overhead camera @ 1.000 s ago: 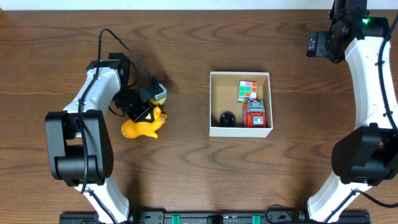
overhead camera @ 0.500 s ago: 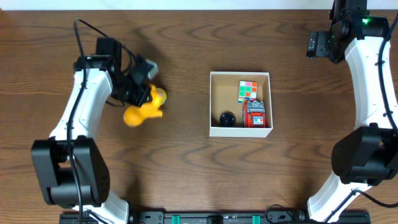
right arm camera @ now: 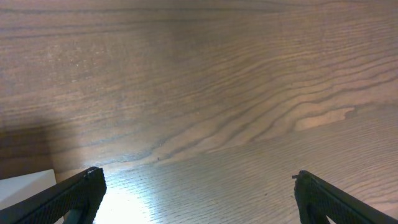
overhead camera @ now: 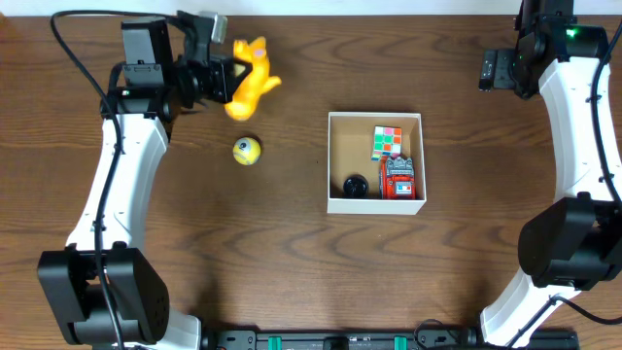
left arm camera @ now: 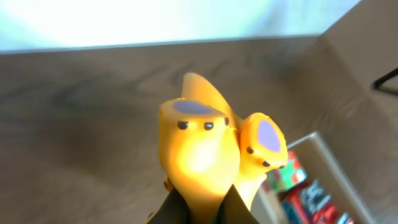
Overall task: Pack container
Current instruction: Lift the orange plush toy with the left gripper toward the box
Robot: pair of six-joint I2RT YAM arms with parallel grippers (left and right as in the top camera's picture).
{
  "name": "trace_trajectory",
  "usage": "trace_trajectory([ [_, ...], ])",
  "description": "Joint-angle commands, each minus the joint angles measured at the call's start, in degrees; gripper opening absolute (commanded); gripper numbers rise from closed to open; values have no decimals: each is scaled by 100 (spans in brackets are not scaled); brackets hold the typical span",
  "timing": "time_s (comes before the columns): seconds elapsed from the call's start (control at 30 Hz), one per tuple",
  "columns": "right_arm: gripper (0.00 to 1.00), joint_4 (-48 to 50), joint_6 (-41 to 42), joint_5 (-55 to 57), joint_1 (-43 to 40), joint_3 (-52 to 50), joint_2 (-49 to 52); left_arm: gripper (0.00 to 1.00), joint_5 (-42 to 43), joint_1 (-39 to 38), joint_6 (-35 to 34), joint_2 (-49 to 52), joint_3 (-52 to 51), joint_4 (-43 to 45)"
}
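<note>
Jaws of the left gripper point(overhead camera: 226, 80) pinch a yellow toy point(overhead camera: 253, 70), lifted over the table's point(overhead camera: 292, 282) far left. The right gripper's point(right arm camera: 199, 202) stand wide and empty by the far right corner. The white container point(overhead camera: 376, 206), right of centre, holds a cube point(overhead camera: 387, 141), a red toy point(overhead camera: 398, 180) and a black piece point(overhead camera: 355, 184). A yellow ball point(overhead camera: 246, 151) lies loose to its left. Risk: the narrow pinch may let the yellow toy swing or slip short of the container.

Dark brown wood-grain table point(overhead camera: 292, 272) w/ bright glare on surface.
</note>
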Motion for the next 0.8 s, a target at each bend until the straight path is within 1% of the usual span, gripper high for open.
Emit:
trace_trajectory([
  [0.0,99,-2,96,76,-33,109,-140,6,363,-168,-651,-63,122,321],
  [0.17,99,-2,96,76,-33,109,-140,6,249,-573,-667,-63,122,964],
  [0.3,99,-2,96,76,-33,109,-140,6,-472,-920,-667,-63,122,1292],
  [0.47,99,-2,96,76,-33,109,-140,6,-1322,-1338,-704,-50,116,1266],
  [0.6,99,-2,96,76,-33,109,-140,6,-1989,-1652,-1097,-39,101,1187],
  [0.77,99,-2,96,76,-33,109,-140,6,-2374,-1967,-1952,63,101,1150],
])
